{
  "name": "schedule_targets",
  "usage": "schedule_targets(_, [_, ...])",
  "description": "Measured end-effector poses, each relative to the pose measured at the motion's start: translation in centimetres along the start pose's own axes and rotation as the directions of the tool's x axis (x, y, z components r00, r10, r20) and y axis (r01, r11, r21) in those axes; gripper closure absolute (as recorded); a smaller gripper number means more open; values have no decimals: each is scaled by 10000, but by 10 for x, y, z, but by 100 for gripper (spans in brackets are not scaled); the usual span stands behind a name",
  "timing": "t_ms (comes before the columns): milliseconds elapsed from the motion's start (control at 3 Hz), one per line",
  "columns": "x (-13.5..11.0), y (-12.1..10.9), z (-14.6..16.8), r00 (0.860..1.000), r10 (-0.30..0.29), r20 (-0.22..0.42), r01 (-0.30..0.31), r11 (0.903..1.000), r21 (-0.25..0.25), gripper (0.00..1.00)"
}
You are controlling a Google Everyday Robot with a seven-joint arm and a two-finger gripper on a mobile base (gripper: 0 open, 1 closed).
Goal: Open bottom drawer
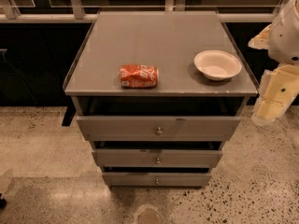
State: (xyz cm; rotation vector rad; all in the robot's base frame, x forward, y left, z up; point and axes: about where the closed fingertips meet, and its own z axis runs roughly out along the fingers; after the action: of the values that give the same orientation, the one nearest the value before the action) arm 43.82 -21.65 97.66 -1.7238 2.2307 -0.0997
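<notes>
The bottom drawer (156, 178) is the narrowest, shallowest grey front at the foot of the grey cabinet (93, 85), with a small round metal knob (157, 181) at its centre. It sits a little less far out than the middle drawer (157, 158) and the top drawer (158, 127) above it. My gripper (270, 105) is the cream-coloured end of the white arm (287, 31) at the right edge, beside the cabinet's right front corner, well above and to the right of the bottom drawer and touching nothing.
A crushed orange can (139, 76) lies on its side on the cabinet top near the front edge. A white bowl (217, 65) stands at the right of the top. Speckled floor (42, 171) surrounds the cabinet. A dark wall and rail run behind.
</notes>
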Motion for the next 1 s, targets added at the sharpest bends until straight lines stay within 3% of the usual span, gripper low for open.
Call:
schedule_targets(667, [4,1,6,9995,213,254,-216,9997,123,0])
schedule_targets(1000, [15,25,33,9923,418,1163,-423,9991,20,0])
